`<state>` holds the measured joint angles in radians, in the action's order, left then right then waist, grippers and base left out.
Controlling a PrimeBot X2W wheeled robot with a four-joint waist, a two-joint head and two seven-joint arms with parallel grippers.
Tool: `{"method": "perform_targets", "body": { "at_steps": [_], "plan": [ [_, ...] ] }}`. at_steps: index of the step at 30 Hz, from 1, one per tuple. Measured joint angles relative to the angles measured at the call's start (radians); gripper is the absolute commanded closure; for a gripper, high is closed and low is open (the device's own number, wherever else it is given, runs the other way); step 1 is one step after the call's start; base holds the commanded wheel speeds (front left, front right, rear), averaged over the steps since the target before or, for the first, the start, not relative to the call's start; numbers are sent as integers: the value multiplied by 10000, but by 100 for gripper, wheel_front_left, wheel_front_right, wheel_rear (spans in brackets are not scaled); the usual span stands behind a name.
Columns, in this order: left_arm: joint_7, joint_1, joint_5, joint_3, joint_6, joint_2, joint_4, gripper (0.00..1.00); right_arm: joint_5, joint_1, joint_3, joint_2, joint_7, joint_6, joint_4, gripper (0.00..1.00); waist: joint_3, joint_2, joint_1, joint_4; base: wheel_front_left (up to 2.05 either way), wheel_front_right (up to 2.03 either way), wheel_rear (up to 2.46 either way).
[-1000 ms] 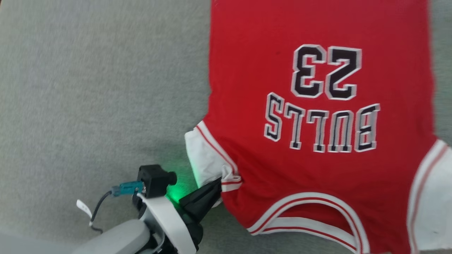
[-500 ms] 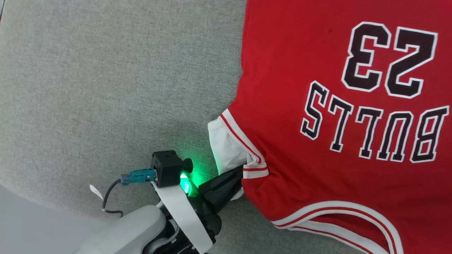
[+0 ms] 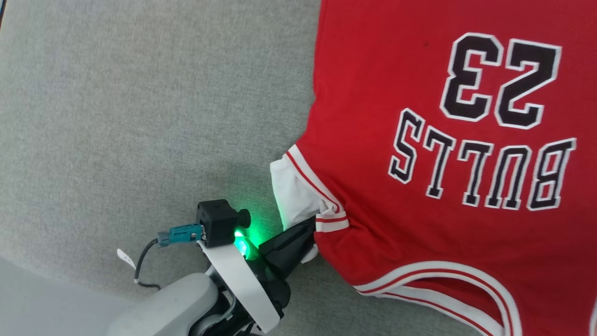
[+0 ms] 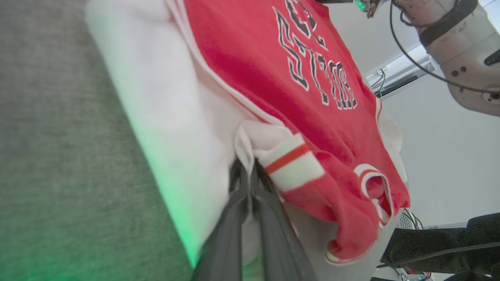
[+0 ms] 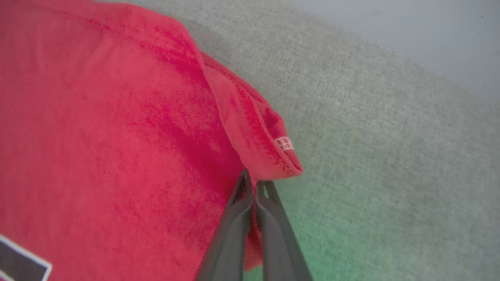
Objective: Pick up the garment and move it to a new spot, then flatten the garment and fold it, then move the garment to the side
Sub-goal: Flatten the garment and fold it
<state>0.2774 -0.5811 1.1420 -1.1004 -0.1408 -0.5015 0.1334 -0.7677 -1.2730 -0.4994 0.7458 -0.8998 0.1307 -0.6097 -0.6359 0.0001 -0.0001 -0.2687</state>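
Head view: garment lies flat on grey cloth, near its front edge. Left gripper is clamped on the white sleeve, right gripper on the red hem. Pale wall beyond.

The gray, cloth-covered tabletop is carrying the garment, which is lying spread on its right part, print side up, with the collar end pointing toward the robot.
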Motion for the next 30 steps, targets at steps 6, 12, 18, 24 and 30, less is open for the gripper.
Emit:
{"method": "perform_targets", "body": {
  "at_steps": [6, 12, 18, 24, 30],
  "plan": [
    [-59, 594, 59, 401, 12, -73, 280, 100, -1406, 1681, -865, 1172, 662, 2, 1753, 100, 845, 0, 0, 279, 0, 0, 0],
    [-121, 1499, 280, 700, 77, -589, 466, 100, -2512, 4248, -1559, 2679, 1047, 2, 3661, 100, 1871, -1, 0, 711, 0, 0, 0],
    [-136, 2179, 366, 1225, 86, -965, 420, 100, -3465, 6994, -1814, 3841, 1250, 0, 5269, 100, 2750, 0, 0, 1260, 0, 0, 0],
    [-136, 2595, 360, 1825, 88, -1068, 307, 100, -3649, 9497, -1818, 4326, 1770, 0, 6372, 100, 3208, 0, 0, 1783, 0, 0, 0],
    [-136, 2824, 334, 2000, 88, -1068, 278, 100, -3122, 11373, -1674, 3639, 2046, 0, 7033, 100, 3418, 0, 1, 2054, 0, 0, 0]
  ]
}}
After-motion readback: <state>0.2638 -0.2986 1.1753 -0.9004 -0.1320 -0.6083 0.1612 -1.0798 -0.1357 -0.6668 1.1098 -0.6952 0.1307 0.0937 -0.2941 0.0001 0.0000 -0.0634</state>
